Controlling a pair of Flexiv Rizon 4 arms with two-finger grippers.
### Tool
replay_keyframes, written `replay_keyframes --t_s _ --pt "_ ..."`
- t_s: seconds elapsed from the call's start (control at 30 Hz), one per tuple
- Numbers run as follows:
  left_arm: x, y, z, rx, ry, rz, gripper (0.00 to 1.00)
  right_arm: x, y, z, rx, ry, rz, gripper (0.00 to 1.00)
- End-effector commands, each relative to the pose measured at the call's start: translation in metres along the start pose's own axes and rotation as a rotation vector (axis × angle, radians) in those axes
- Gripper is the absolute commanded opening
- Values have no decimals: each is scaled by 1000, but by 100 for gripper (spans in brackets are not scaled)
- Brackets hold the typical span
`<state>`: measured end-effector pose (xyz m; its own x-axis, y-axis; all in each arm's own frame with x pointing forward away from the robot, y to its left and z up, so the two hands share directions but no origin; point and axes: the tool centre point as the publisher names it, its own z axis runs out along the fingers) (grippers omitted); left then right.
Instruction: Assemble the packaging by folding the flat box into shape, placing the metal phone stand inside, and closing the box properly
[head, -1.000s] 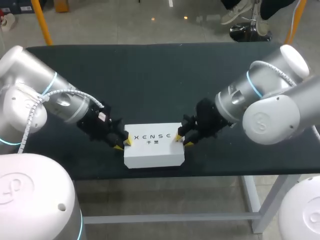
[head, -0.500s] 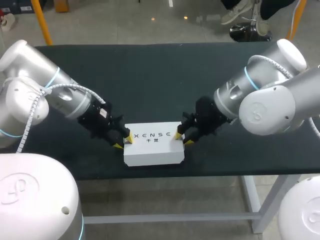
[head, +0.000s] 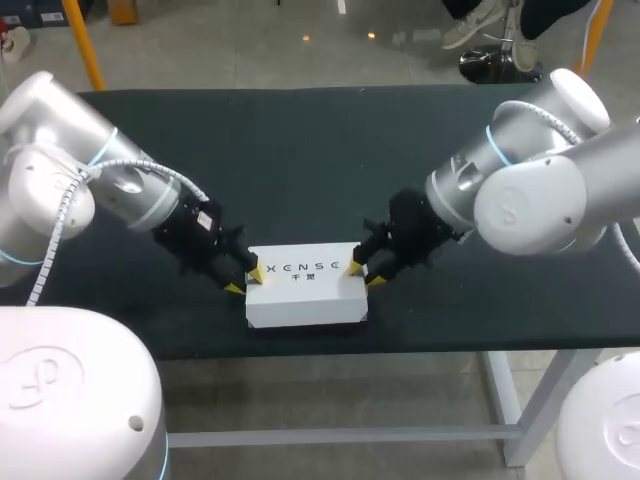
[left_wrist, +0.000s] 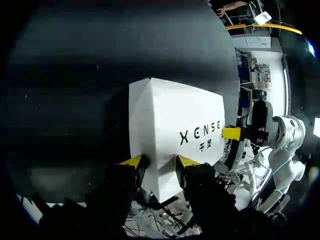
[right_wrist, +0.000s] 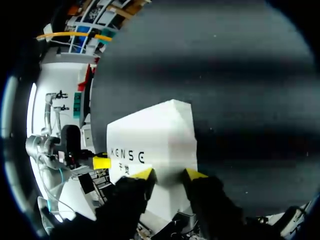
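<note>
The white box (head: 305, 295) lies closed on the dark table (head: 300, 160) near its front edge, printed top face up. The phone stand is not visible. My left gripper (head: 246, 280) is at the box's left end, part shut on it, one yellow tip on the printed top and the other beside the end. In the left wrist view the box (left_wrist: 170, 125) has its near corner between the fingertips (left_wrist: 132, 160) of my left gripper (left_wrist: 159, 161). My right gripper (head: 365, 275) mirrors this at the right end. In the right wrist view the box (right_wrist: 155, 135) has its corner gripped in my part-shut right gripper (right_wrist: 168, 173).
The box sits a short way from the table's front edge (head: 300, 352). Dark tabletop stretches behind the box and to both sides of it. My other arm's yellow tip (left_wrist: 231, 133) shows past the far end of the box.
Both arms have swung their upper parts a little towards the back while the tips stayed at the box ends. The left fingers stand slightly wider. The box has barely shifted.
</note>
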<state>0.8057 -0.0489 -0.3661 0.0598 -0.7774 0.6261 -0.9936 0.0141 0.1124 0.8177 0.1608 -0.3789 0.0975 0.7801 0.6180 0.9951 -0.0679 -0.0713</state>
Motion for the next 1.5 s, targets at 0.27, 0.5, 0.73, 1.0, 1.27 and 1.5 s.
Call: replay_keyframes --t_s 0.27,0.5,0.73,1.0,1.27,1.5 --pt "9 -7 -2 -49 -19 -32 42 8 7 -2 127 6 16 44" --pt "11 -9 -4 -66 -23 -43 43 12 7 -3 133 2 20 44" --pt "11 -9 -7 -73 -24 -52 42 13 8 -4 150 6 23 44" --pt "11 -8 -10 -74 -31 -58 42 15 10 -4 161 4 23 44" --pt "14 -9 -13 -86 -40 -69 42 20 12 -7 177 5 22 45" --pt "14 -12 -15 -102 -47 -85 42 22 14 -9 191 6 23 46"
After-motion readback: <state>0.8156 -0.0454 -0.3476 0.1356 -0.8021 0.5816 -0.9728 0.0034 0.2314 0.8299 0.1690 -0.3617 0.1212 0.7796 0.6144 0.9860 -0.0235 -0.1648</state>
